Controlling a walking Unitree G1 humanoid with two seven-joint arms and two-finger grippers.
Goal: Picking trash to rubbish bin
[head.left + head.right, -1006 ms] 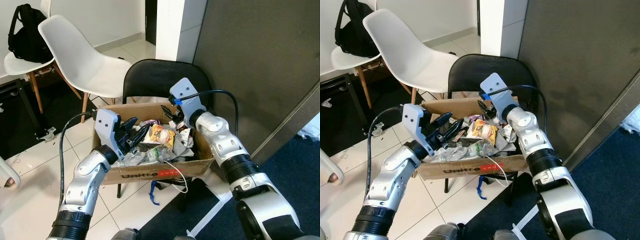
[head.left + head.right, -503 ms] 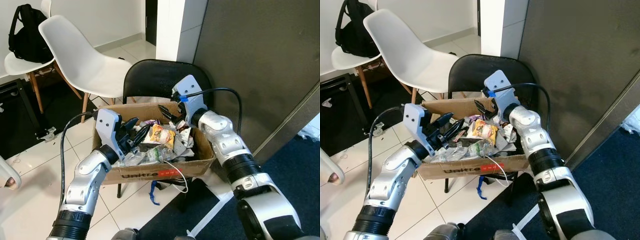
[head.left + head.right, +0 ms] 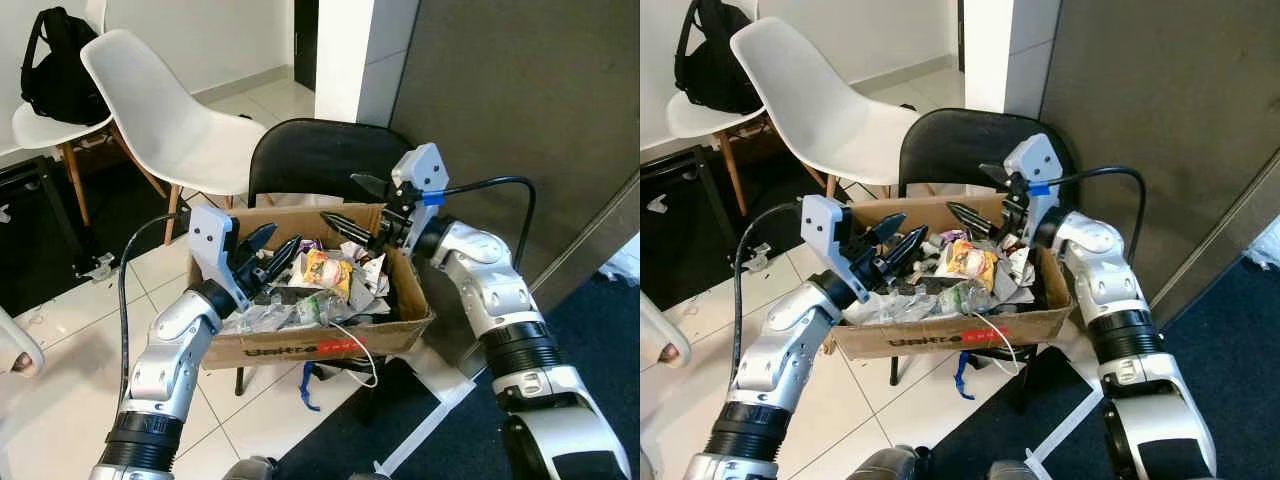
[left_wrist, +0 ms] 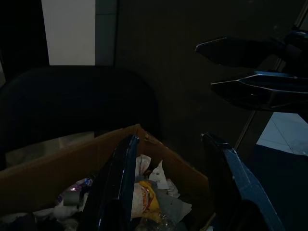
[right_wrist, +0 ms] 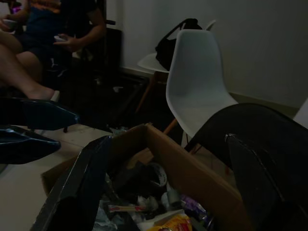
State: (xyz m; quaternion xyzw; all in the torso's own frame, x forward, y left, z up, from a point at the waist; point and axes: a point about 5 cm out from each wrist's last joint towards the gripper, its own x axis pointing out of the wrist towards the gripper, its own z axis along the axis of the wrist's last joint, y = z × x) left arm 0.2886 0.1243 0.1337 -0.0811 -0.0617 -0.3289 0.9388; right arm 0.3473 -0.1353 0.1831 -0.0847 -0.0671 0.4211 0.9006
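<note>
On the seat of a black chair (image 3: 320, 160) stands a brown corrugated cardboard box (image 3: 310, 345) serving as the rubbish bin, its front face printed in red and its flaps open. It is filled with trash (image 3: 315, 290): crumpled clear plastic film, torn white paper and a glossy yellow snack wrapper (image 3: 325, 270) near the centre. A thin white cable (image 3: 360, 355) hangs over the front edge.

The left gripper (image 3: 268, 245) is at the box's left rim, its two tapered black fingers spread apart and empty, pointing across the contents. The right gripper (image 3: 355, 205) is above the rear right corner, fingers likewise parted and holding nothing, tips aimed toward the left one.

Behind stand two white moulded plastic chairs (image 3: 160, 110) on wooden legs, with a black backpack (image 3: 55, 65) resting on the farther one. The floor is pale glossy tile (image 3: 60, 400), meeting dark carpet (image 3: 450, 430) on the right beside a dark matte wall panel (image 3: 520, 110). In the right wrist view a seated person (image 5: 43, 43) is dimly visible.
</note>
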